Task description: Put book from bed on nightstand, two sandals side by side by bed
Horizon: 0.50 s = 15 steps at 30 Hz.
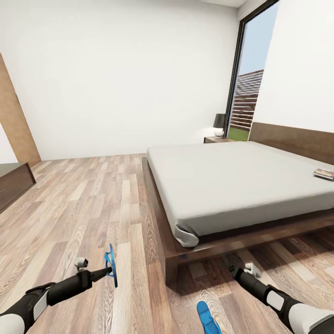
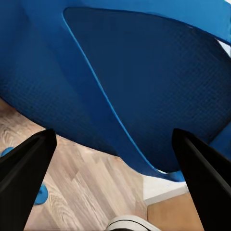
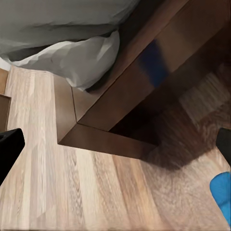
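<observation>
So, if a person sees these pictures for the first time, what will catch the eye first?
Probably the bright blue sandal held up in the left gripper, above the wood floor left of the bed's corner. Next is the big bed with its grey mattress, the book lying near its far right edge. A second blue sandal lies on the floor below.

My arms are white at the upper casings and turn to matte black sleeves toward the wrists, with a pale grey band between the two. Each wrist carries a small white, rounded camera pod with a dark lens. My left gripper [image 1: 109, 270] and my right gripper [image 1: 233, 269] end in slim black fingers [image 2: 29, 163] that taper to wedge-shaped tips
</observation>
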{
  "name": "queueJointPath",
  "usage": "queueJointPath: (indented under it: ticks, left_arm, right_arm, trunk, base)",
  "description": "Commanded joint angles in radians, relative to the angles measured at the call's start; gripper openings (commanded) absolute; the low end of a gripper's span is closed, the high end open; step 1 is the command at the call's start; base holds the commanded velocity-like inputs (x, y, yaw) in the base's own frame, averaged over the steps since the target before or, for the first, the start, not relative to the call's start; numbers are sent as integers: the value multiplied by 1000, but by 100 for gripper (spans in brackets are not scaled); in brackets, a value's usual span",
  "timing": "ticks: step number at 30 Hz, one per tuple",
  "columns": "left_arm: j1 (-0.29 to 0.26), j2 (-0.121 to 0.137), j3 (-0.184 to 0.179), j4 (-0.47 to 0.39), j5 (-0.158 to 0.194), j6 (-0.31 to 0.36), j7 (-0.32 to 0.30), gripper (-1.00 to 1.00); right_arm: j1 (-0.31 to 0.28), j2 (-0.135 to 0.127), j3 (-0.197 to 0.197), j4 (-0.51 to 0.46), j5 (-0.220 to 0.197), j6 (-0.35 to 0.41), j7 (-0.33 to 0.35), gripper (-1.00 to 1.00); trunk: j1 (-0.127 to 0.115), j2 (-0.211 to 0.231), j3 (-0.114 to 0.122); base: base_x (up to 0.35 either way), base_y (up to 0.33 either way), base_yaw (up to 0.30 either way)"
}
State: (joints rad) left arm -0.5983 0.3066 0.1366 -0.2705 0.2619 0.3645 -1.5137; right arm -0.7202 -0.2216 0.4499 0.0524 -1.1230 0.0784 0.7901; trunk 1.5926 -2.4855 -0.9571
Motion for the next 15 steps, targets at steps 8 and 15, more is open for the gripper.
queueJointPath:
  ticks: [8, 15]
  left_arm:
    - [1, 0, -2, 2, 2, 10, 36, -100]
    - [1, 0, -2, 2, 2, 10, 36, -100]
  right_arm:
    - [23, 1, 4, 3, -12, 3, 6, 100]
    - [26, 1, 4, 3, -12, 2, 5, 100]
  trunk:
    - [0, 0, -1]
    - [0, 0, -1]
  base:
    - [0, 0, 0]
    - [0, 0, 0]
